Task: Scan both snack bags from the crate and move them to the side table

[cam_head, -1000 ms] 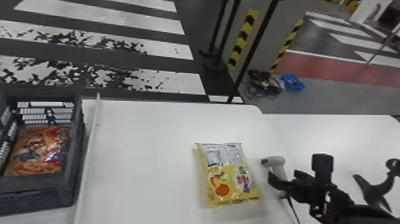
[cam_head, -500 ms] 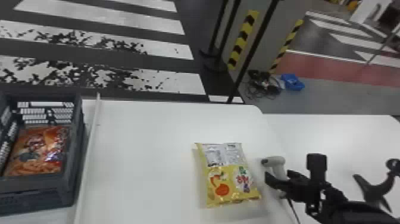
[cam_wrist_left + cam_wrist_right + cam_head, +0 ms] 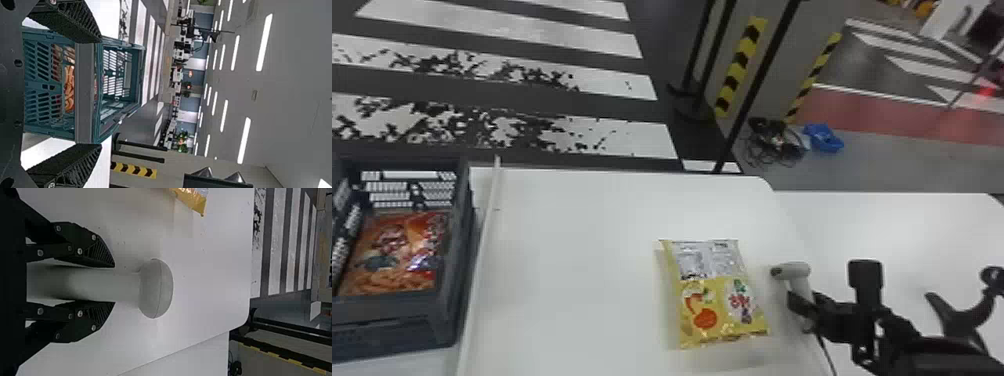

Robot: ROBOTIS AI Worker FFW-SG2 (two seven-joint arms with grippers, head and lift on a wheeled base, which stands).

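Left claw [image 3: 100,93] wide open, nothing gripped, crate [image 3: 387,312] ahead of it with orange snack bag [image 3: 397,255] inside — yellow snack bag [image 3: 719,300] flat on white surface [image 3: 577,270], just left of right claw [image 3: 802,312] — that one's closed around the scanner [image 3: 797,272] by its handle.

Black right claw [image 3: 801,311]; 2 ribbed, tapering fingers [image 3: 100,255]; round silver screws [image 3: 80,251]; black arm [image 3: 942,357].

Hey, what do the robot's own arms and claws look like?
The right arm is black, with a blocky black upright piece near its front. The left claw has black, wedge-shaped fingers with toothed inner faces. The right claw is black too, with tapered, ridged fingertips and silvery screws.
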